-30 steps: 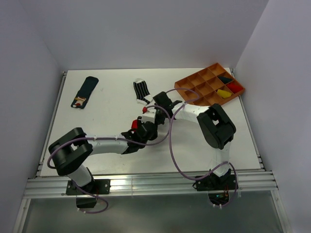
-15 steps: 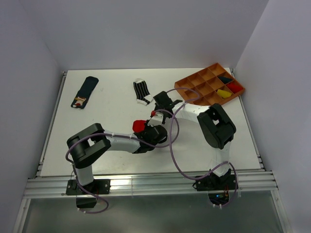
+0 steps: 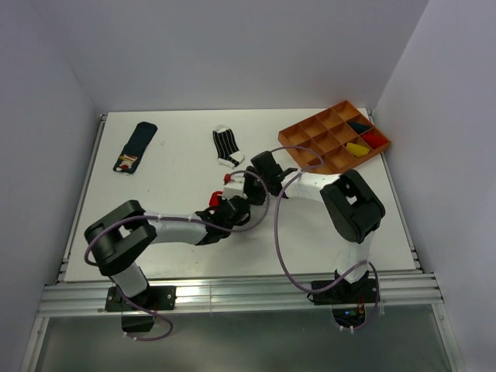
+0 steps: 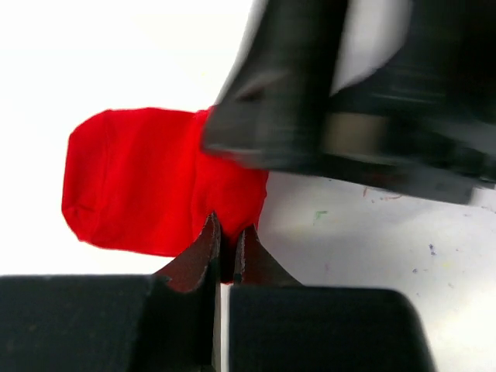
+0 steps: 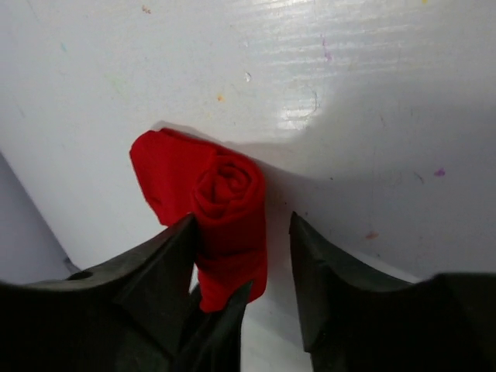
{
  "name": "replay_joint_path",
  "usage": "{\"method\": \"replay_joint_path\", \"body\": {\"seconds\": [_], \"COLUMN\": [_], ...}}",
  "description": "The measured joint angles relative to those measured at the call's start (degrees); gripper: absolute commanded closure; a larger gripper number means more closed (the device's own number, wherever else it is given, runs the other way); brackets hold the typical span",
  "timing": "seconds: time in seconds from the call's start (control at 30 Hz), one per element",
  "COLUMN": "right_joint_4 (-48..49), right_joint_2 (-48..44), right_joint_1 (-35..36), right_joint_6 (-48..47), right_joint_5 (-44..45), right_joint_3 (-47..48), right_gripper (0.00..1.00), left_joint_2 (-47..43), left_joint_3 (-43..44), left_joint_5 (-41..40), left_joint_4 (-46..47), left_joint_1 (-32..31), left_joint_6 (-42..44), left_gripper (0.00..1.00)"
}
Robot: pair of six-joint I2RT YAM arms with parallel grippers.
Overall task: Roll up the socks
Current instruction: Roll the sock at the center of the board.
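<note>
It looked like a robotics lab cell: a bare-walled white enclosure around a white table, with two cabled robot arms bolted to aluminium rails along the frame's bottom.

from my overhead feed i see a white table boxed in by three plain, pale walls: the back wall, the left wall and the right wall, all evenly lit with soft shadows. a silvery metal rail runs along the table's near edge and catches a bright glare near its middle, a thinner rail lines the left edge, and below them lies a dull grey floor. up close, my wrist views show the tabletop as glossy, faintly ridged and dotted with small coloured specks.
</note>
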Motion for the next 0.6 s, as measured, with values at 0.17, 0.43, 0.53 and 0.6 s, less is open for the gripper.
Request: {"method": "replay_joint_path", "body": {"seconds": [0.17, 0.43, 0.53, 0.6], "right_joint_4": [5.9, 13.09, 15.34, 16.09], "right_joint_2": [-3.21, -3.56, -2.91, -2.23], "right_joint_1": [-0.74, -1.25, -1.25, -1.22], "right_joint_6": [0.96, 2.95, 3.58, 3.82], "right_joint_5": [-0.63, -2.71, -3.54, -3.85], "right_joint_3": [-4.17, -5.84, -5.84, -5.84], "right_gripper": [0.35, 0.35, 0.35, 0.35], "left_joint_2": [-8.26, -10.75, -9.11, -7.28], "left_joint_3": [-9.64, -17.05, -18.36, -18.75], "left_joint_5": [13.9, 35.04, 41.94, 45.66], "left_joint_4": [7.06, 17.75, 21.66, 24.39], "left_joint_1": [8.74, 21.94, 25.73, 27.5], "left_joint_6": [-4.52, -13.35, -16.72, -18.91], "left_gripper": [1.0, 1.0, 1.0, 1.0]}}
